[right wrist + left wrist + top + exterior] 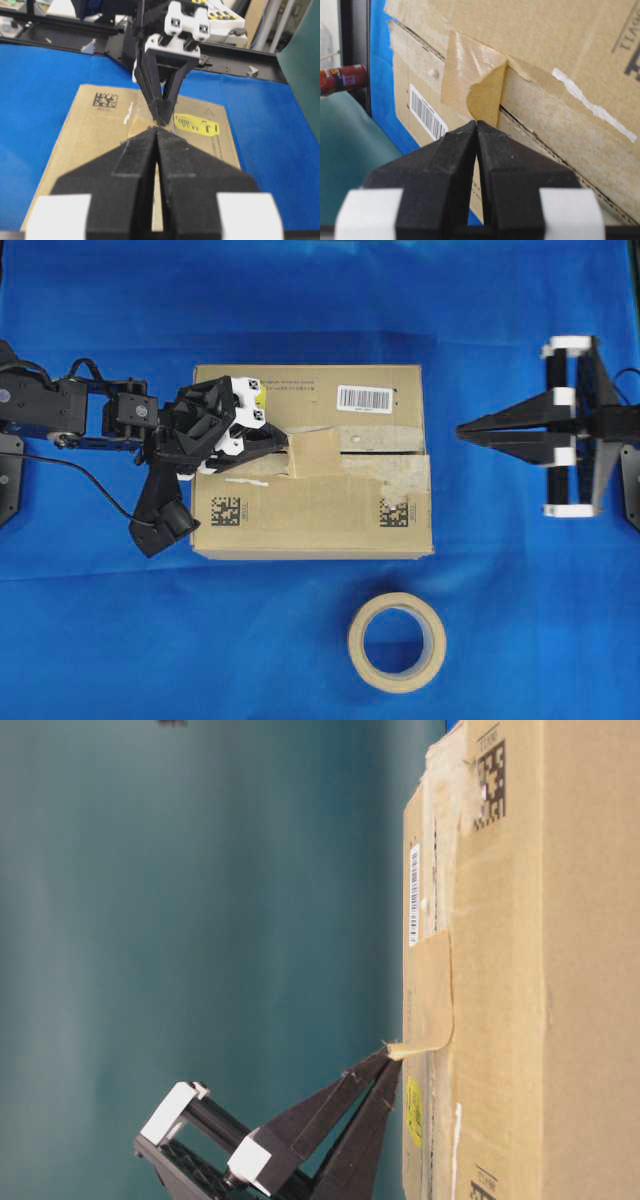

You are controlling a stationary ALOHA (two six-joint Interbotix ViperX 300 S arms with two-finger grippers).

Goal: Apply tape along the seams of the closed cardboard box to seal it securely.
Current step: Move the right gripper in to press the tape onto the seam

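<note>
With the left claw (288,445) pinched shut on the tape (318,453) at centre frame, it should keep hold of the curled end, while the right claw (462,429) moves in toward the box closed, empty.

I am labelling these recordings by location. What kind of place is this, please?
Probably a robotics lab bench, not a packing room. A blue cloth covers the table under the box, black frame rails edge the table, and equipment clutter stands behind them. A teal screen closes one side.
</note>
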